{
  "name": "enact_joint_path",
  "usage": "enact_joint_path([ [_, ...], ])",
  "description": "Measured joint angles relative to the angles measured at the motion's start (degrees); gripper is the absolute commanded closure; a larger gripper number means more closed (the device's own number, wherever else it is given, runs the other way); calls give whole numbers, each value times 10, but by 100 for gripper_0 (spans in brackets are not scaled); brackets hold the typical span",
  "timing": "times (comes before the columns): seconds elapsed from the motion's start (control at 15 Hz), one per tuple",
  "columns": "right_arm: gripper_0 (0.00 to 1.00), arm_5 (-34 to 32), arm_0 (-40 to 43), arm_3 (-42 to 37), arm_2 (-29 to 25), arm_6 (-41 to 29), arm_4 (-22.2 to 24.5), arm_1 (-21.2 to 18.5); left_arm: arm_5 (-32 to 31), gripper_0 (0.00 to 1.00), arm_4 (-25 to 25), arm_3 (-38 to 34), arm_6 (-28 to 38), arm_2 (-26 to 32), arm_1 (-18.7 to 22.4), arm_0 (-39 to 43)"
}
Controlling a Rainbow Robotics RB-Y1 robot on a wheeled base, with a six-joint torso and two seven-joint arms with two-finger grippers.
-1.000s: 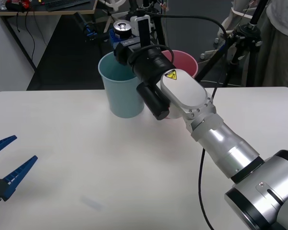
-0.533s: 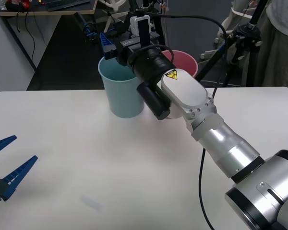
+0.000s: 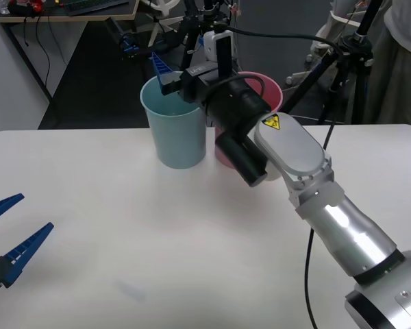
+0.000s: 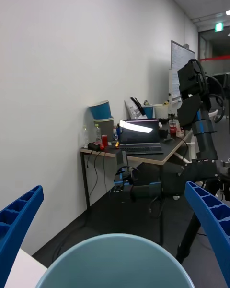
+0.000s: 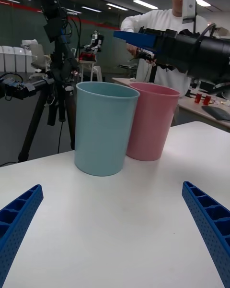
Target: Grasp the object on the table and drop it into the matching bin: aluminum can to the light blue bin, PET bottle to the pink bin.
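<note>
White tabletop (image 3: 123, 233) under my cameras; my left gripper (image 3: 5, 236) idles spread near its left edge; light blue bin (image 3: 173, 123) touches pink bin (image 3: 267, 92); my right gripper (image 3: 166, 74) hovers above the blue rim, fingers apart, empty; can unseen.

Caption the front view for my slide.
Right gripper, fingers open, above the light blue bin; pink bin beside it.

Two bins side by side at the far edge of the bench.

The light blue bin (image 3: 174, 130) stands upright on the white bench (image 3: 123, 226), round, tapering downward, its mouth open. The pink bin (image 3: 268, 92) stands upright just beside it, apparently touching, same size. The can may lie inside; the blue bin's interior cannot be seen.
</note>
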Motion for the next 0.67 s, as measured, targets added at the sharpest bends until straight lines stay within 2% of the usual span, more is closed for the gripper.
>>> enact_joint_path([
  [0.33, 0, -39, 181, -221, -7, -2, -7, -100, 0, 0, 0, 0, 0, 0, 0, 0],
  [0.47, 0, -88, 258, -286, -48, -2, -13, -125, 0, 0, 0, 0, 0, 0, 0, 0],
  [0.67, 0, -197, 359, -329, -135, 10, -39, -134, 0, 0, 0, 0, 0, 0, 0, 0],
])
